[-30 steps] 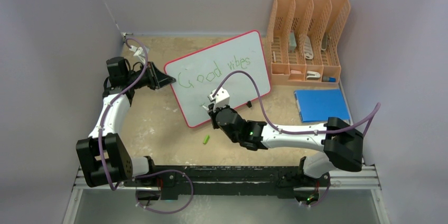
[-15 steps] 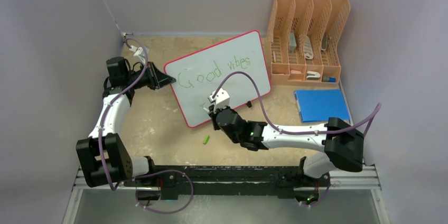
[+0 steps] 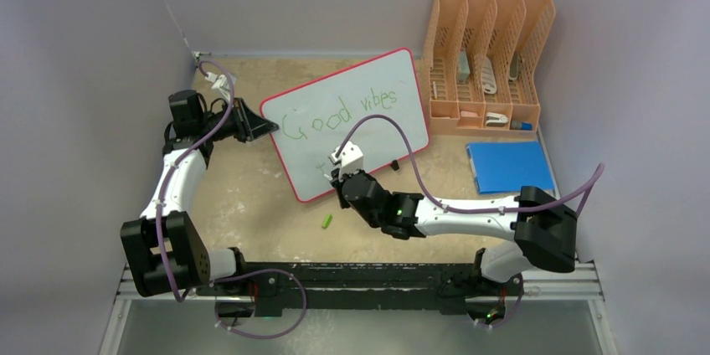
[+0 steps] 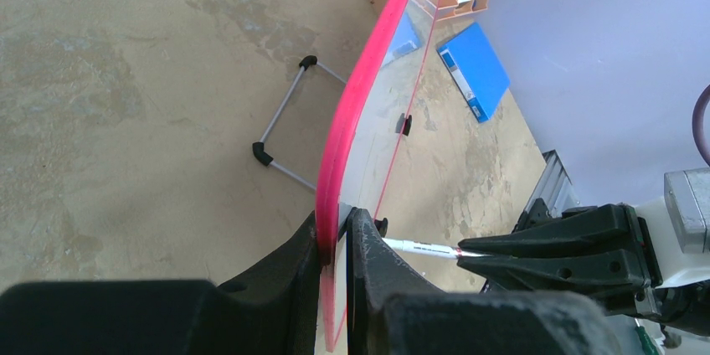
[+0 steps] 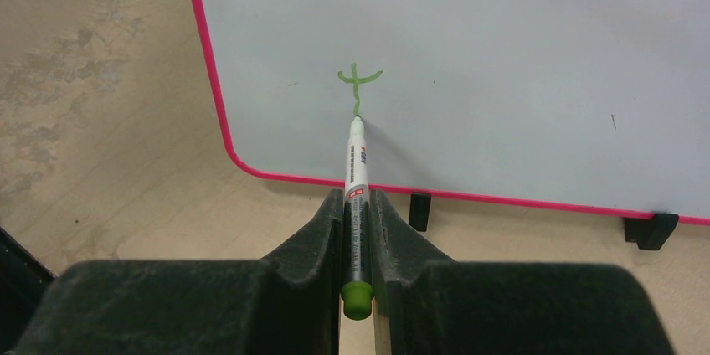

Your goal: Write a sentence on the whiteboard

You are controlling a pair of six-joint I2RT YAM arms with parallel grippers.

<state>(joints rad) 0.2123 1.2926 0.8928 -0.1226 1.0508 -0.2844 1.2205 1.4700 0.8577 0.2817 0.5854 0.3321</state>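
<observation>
1. Your right gripper: jaws are clamped tight on the marker. It has a white barrel and a green tail end, and lies lengthwise between the fingers with the nib forward.
2. The nib touches the whiteboard at the foot of a green cross-shaped stroke, near the board's rounded near-left corner.
3. Your left gripper: jaws are pinched narrow on the board's red rim at its left corner. The rim shows edge-on between the fingers.
4. Whiteboard: pale grey-white face, rounded corners, thin red rim. Two black clip feet sit on the near edge. It sits mid-table, skewed, with its right end farther from you than its left.
5. The sentence: thin green hand lettering. The upper line reads "Good vibes" along the far long edge. The lower line shows the one stroke at the nib.
6. A wire prop with black end caps stands on the table behind the board.
7. A small green cap lies on the table, just off the board's near corner and beside your right wrist.
8. An orange mesh organizer stands just past the board's right end. A flat blue folder lies nearer you than the organizer, apart from the board.
</observation>
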